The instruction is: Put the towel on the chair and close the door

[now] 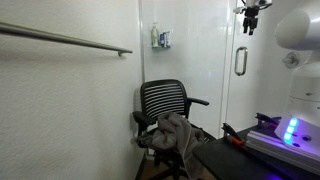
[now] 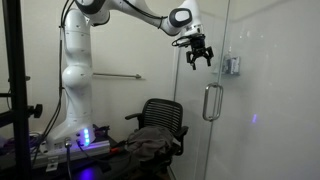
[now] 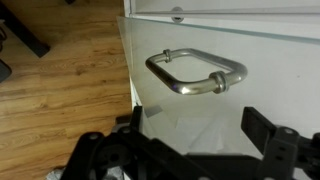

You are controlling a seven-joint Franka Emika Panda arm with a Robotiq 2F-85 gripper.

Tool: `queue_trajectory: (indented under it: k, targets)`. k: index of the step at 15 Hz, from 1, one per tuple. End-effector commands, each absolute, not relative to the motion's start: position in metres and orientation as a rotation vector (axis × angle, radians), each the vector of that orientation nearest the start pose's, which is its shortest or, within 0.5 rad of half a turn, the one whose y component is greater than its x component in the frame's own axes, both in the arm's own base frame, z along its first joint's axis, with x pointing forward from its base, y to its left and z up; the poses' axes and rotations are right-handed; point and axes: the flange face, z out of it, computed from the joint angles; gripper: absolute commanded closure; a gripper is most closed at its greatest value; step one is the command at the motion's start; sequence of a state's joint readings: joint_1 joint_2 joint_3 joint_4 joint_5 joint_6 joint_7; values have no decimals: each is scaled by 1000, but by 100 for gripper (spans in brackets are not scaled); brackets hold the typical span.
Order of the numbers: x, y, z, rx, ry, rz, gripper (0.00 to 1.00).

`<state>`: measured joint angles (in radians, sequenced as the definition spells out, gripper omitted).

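Observation:
The grey towel [image 1: 172, 134] lies heaped on the seat of the black slatted chair [image 1: 165, 98]; both also show in an exterior view, towel [image 2: 148, 141] on chair [image 2: 165, 112]. The frosted glass door [image 1: 240, 90] has a silver D-shaped handle [image 1: 240, 61], which also shows in an exterior view [image 2: 212, 102] and in the wrist view [image 3: 195, 75]. My gripper [image 2: 197, 54] hangs high, above the handle, open and empty. It also shows at the top of an exterior view [image 1: 250, 20]. In the wrist view the open fingers [image 3: 195, 135] show over the door's glass, below the handle in the picture.
A metal rail [image 1: 70, 40] runs along the white wall. A small holder with bottles [image 1: 161, 39] hangs on the back wall above the chair. A dark table with red clamps [image 1: 235, 138] stands beside the chair. The robot base [image 2: 75, 100] stands at the left.

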<state>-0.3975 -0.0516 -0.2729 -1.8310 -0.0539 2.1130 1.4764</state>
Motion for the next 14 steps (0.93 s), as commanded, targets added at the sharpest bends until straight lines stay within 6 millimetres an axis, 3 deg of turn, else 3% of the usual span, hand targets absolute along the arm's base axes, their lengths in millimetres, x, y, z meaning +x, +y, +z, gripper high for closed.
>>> queue_trajectory:
  k: [1, 3, 10, 11, 14]
  targets:
    - [460, -356, 583, -1528, 2563, -424, 0]
    - [459, -346, 584, -1588, 2527, -389, 0]
    - [427, -266, 576, -2046, 2392, 65, 0]
    - [443, -282, 577, -1946, 2447, -17, 0]
    - [434, -267, 582, -2007, 2412, 38, 0]
